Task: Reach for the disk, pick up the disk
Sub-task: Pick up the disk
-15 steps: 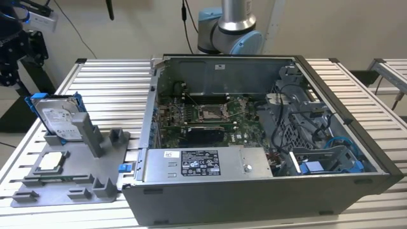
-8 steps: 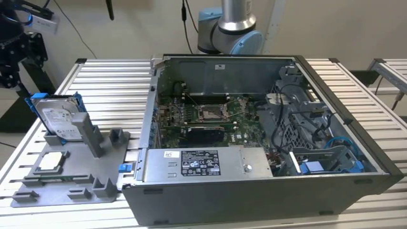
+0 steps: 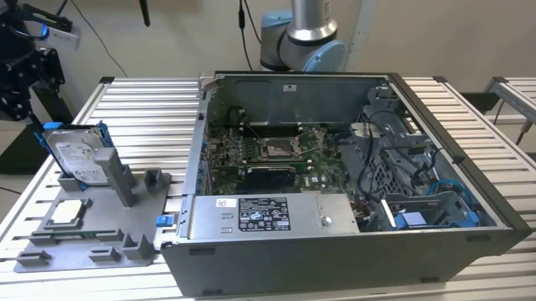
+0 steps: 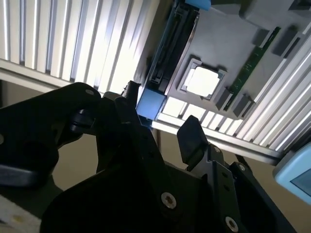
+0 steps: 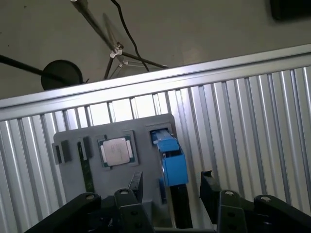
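While disk point(image 3: 80, 153) stands in grey holder point(image 3: 100, 216), ribbed metal table point(image 3: 150, 119), beige wall point(image 3: 444, 37).

arm point(image 3: 312, 15): silver tube, pale-blue joint caps point(image 3: 327, 59) | hand point(image 5: 172, 184): black, angular, silver screws point(image 5: 225, 193)

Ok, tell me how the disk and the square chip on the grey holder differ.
Pose: the disk stands upright on edge in a slot of the grey holder; the chip lies flat in a recess. Size and shape: the disk is larger and rectangular, the chip small and square. Trim: the disk has blue rails, the chip none. Both are silvery, on the same holder.
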